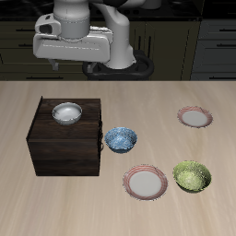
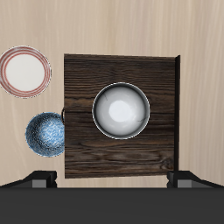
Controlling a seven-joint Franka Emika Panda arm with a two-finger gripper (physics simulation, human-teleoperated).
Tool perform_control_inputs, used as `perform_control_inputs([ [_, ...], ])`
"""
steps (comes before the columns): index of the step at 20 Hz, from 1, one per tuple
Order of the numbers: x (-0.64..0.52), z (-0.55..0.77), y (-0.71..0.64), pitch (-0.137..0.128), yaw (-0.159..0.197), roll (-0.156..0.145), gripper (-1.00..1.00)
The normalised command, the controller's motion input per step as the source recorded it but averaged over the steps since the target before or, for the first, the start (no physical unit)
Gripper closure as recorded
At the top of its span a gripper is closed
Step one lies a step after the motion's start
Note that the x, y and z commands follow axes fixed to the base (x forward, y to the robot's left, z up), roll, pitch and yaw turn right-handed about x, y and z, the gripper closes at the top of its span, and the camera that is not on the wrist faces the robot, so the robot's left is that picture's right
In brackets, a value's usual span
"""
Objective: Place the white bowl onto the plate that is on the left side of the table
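The white bowl (image 1: 66, 112) stands upright on top of a dark wooden box (image 1: 51, 152). It also shows in the wrist view (image 2: 121, 110), centred on the box top (image 2: 87, 149). The plate (image 1: 194, 116), pink-rimmed and the smaller-looking one, lies far across the table toward the back and does not show in the wrist view. My gripper (image 1: 74, 61) hangs well above the box and the bowl, open and empty. In the wrist view the gripper (image 2: 112, 179) shows only its two dark fingertips (image 2: 44, 178), set wide apart.
A blue patterned bowl (image 1: 121, 139) sits on the table against the box; it also shows in the wrist view (image 2: 45, 135). A larger-looking pink-rimmed plate (image 1: 146, 182) (image 2: 24, 71) and a green speckled bowl (image 1: 192, 176) lie near the table's front edge.
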Motion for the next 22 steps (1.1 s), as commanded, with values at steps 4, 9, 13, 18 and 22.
perform_control_inputs([
  [4,0.2,0.05,0.06,-0.003,-0.015,0.009,-1.0],
  [9,0.2,0.0,0.01,0.011,0.018,-0.011,-1.0],
  [13,0.18,-0.07,0.05,-0.003,0.02,0.015,-1.0],
  [18,0.08,-0.07,0.01,0.013,-0.013,0.0,-1.0],
  [22,0.05,-0.02,0.04,-0.004,-0.005,-0.014,-1.0],
])
